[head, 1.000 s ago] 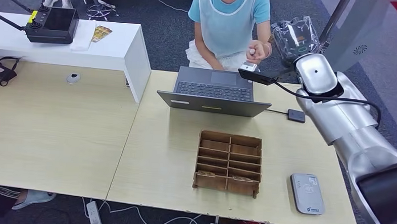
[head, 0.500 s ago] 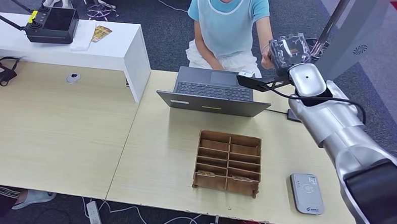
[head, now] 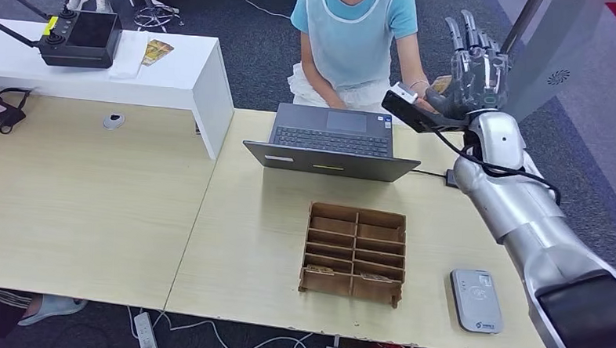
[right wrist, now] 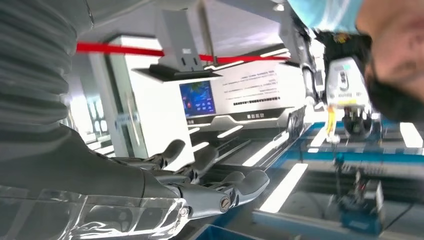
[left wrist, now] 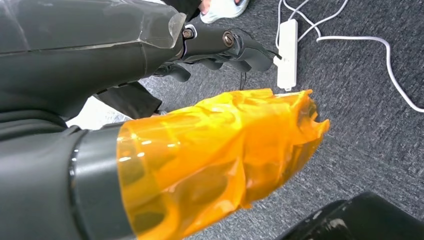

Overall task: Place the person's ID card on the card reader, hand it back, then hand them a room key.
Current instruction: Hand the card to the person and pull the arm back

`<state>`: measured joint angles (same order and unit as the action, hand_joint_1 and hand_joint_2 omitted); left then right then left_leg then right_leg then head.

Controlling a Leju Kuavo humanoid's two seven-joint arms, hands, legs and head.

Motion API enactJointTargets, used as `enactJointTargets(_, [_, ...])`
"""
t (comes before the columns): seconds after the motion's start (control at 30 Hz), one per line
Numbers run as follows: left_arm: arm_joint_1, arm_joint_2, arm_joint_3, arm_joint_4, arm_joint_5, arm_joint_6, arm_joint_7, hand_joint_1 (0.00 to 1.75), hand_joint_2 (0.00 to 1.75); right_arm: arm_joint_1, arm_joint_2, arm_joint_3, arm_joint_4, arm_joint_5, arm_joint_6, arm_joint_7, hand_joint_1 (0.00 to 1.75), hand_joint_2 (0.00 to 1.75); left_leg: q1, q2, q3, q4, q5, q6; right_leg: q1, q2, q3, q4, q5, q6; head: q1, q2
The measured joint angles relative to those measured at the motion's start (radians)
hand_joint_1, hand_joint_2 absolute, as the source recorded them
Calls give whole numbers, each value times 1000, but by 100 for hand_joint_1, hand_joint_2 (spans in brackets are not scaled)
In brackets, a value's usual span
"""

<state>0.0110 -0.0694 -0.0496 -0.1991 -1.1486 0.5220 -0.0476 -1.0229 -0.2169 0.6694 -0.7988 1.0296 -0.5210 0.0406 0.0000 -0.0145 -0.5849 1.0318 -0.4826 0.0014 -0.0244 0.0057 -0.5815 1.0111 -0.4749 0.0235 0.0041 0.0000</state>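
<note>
My right hand [head: 473,60] is raised beyond the table's far right edge, fingers straight up and apart, holding nothing. Its fingers [right wrist: 210,190] are stretched out in the right wrist view with nothing between them. The person [head: 354,35] in a light blue top sits behind the laptop, and their hand [head: 423,91] reaches close to my palm with a small tan thing [head: 442,82] at it, too small to tell as the card. The grey card reader [head: 476,301] lies at the near right. A wooden compartment box [head: 355,253] holds flat cards. My left hand [left wrist: 150,50] hangs over the floor, holding nothing.
An open laptop [head: 334,140] stands between the box and the person. A small black device [head: 459,179] on a cable lies to its right. A white raised counter [head: 191,79] with a black controller [head: 79,38] is at the far left. A power strip [left wrist: 287,55] lies on the floor.
My right hand has turned from palm-cover-up to fingers pointing upward and moved right. The person's hand has moved right and lower, close to my palm.
</note>
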Motion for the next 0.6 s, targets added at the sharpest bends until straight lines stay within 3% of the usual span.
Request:
enactJointTargets(0.2, [0, -1, -6, 0, 0, 2, 18, 0, 0, 183, -7, -176, -255, -267, -106, -136, 0, 175, 0, 0, 0, 0, 0, 0, 0, 0, 0, 0, 0, 0, 0, 0])
enactJointTargets(0.33, [2, -3, -6, 0, 0, 5, 35, 0, 0, 345, -4, -275, -457, -463, -93, -246, 0, 175, 1, -1, 0, 0, 0, 0, 1, -1, 0, 0, -1, 0, 0, 0])
enactJointTargets(0.6, [9, -6, 0, 0, 0, 10, 73, 0, 0, 756, -7, -449, -822, -678, -39, -464, 0, 175, 1, -3, -1, 0, -3, 0, 1, -3, 1, -1, -3, 1, 0, 0])
